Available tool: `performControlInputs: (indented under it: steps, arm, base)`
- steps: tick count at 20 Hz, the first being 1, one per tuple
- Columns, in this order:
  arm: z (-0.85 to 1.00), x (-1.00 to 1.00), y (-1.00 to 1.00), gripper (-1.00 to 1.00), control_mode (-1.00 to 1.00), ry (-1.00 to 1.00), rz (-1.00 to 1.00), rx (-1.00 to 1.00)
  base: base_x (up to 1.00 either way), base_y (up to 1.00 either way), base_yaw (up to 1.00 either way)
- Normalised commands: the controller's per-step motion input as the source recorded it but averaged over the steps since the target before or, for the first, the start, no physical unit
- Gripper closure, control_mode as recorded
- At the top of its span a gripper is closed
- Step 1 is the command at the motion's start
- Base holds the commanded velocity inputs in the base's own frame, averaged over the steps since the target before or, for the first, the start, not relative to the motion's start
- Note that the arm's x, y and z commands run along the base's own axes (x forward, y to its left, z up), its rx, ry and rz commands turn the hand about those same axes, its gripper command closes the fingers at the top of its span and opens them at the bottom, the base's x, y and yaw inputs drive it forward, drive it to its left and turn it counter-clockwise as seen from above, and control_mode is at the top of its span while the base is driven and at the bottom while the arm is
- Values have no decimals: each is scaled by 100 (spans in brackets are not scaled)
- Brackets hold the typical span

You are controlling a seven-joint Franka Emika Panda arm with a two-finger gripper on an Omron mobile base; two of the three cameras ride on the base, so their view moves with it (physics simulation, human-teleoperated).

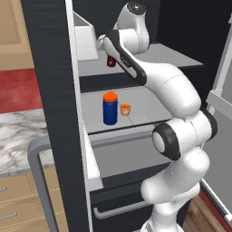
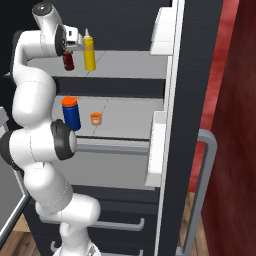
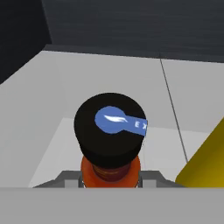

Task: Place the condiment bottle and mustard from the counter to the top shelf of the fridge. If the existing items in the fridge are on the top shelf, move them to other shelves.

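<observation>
The hand [image 2: 70,50] is seen at the top shelf [image 2: 130,67] of the open fridge [image 1: 50,90], closed around the condiment bottle [image 2: 68,61]. In the hand view the bottle's black cap, marked with a blue label, is seen from above, with the red-brown neck [image 3: 110,171] between two grey fingers [image 3: 65,178] pressed in at either side. In the right base view the bottle is seen upright at the left part of the top shelf, its base at or just above the grey plate; contact with the shelf cannot be told. In the left base view only its lower red-brown part [image 1: 110,61] is seen beside the arm.

The mustard [image 2: 89,50] is stood upright on the same shelf, just beside the condiment bottle on the side away from the arm; a yellow edge of it [image 3: 205,162] is seen at the lower right of the hand view.

On the shelf below [image 1: 145,106], a blue jar with an orange lid [image 1: 110,108] and a small orange cup [image 1: 125,109] are stood near each other but apart, close to the front edge. Dark drawer fronts [image 1: 122,156] are seen lower down. The fridge door [image 2: 172,125] is swung wide, with white bins on its inner side and a grey bar handle [image 2: 200,190]. A marble counter [image 1: 18,136] is seen to the left of the fridge.
</observation>
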Motion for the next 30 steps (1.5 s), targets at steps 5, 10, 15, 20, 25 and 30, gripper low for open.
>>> performControlInputs:
  steps: [5,10,15,20,25,30]
  arm:
    - [-14,0,0,100,-100,-1,0,-1]
    - [0,1,0,-100,-100,0,0,0]
    - [0,0,0,-100,-100,-5,0,0]
    - [0,0,0,-100,-100,-18,0,0]
    - [0,-7,0,-100,-100,-24,0,0]
    - [0,-79,0,-100,-100,-33,0,0]
  base:
    - [0,0,0]
    - [0,0,0]
    - [0,0,0]
    - [0,0,0]
    - [0,0,0]
    - [0,0,0]
